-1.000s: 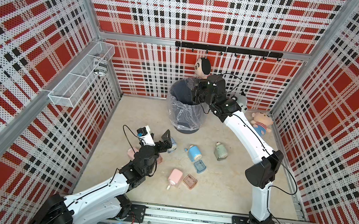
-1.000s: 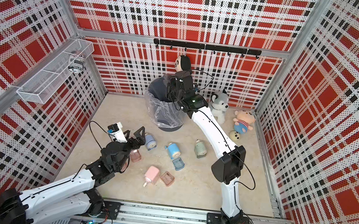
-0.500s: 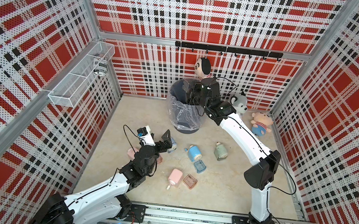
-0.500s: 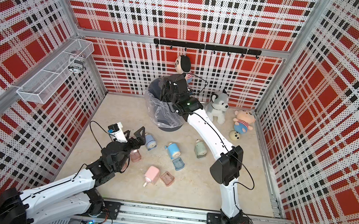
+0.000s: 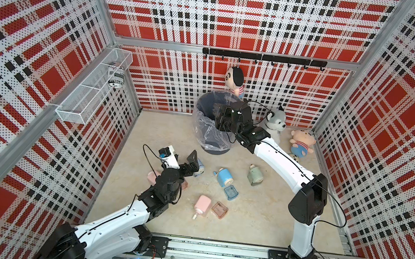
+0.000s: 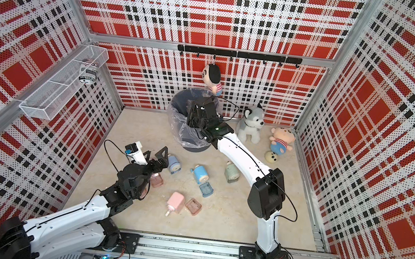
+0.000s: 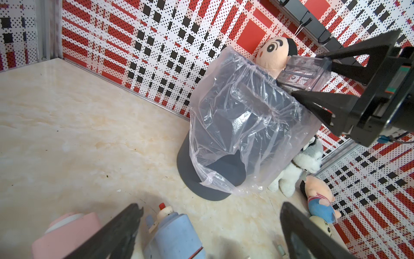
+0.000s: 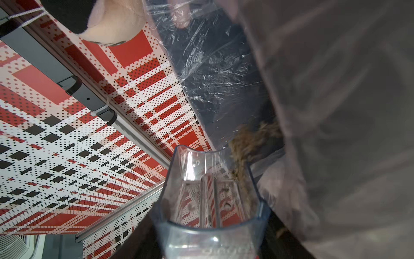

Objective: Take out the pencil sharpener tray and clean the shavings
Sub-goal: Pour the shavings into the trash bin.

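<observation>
The right end effector (image 7: 310, 77) is closed on a clear tray (image 7: 298, 74), its jaws still wide apart, pinching one short end between its black fingers (image 7: 324, 101). The tray hangs in the air over the back rim of the bag-lined bin (image 5: 212, 147). The bin stands at the middle of the back edge of the bench (image 5: 257, 222), and the tray is close in front of the head of the hanging plush doll (image 5: 235, 81).

The tray's long axis runs straight out from the jaws, with its free end pointing toward the back wall. It is tipped so that one long wall dips toward the bin's mouth. In the right wrist view, brown shavings (image 8: 248, 139) show as a blur off the far corner of that wall, over the bag. A few crumbs cling to the ribbed base.

The left end effector (image 5: 185, 161) stands fully open and holds nothing. It is well above the bench near its left edge and faces the bin. Below it a grey-blue pencil sharpener (image 7: 174, 235) lies on its side, with a pink sharpener (image 7: 67, 233) beside it.

Mid-bench lie a light blue sharpener (image 5: 223, 176) with a blue tray (image 5: 230, 192) just beside it, and a green sharpener (image 5: 254, 176). A husky plush (image 5: 276, 122) sits at the back edge beside the bin.
</observation>
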`<state>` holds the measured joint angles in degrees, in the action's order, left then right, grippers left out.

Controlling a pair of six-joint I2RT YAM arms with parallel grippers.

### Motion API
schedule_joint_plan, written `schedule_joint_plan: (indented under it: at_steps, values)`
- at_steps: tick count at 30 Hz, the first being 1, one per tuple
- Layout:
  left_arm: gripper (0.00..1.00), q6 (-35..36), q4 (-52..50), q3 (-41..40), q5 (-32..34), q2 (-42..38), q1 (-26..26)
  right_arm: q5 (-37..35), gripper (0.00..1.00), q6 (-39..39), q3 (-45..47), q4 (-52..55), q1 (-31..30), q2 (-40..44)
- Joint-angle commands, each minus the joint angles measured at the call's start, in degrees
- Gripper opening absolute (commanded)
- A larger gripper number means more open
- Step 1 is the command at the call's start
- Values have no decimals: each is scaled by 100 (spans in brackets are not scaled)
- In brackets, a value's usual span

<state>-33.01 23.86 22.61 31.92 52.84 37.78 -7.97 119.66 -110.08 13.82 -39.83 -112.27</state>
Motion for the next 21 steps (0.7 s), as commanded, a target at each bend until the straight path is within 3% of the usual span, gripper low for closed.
schedule_joint_plan:
  at_steps: [1, 11, 21]
  values:
    - [98, 32, 93, 28, -11, 32, 36, -28, 49, 62, -138, -187, 18, 188]
    - [98, 31, 93, 33, -2, 26, 36, -82, 49, -55, -772, -48, 11, 223]
    - [98, 32, 93, 32, -8, 34, 37, -62, 50, 501, 893, -847, 85, 601]
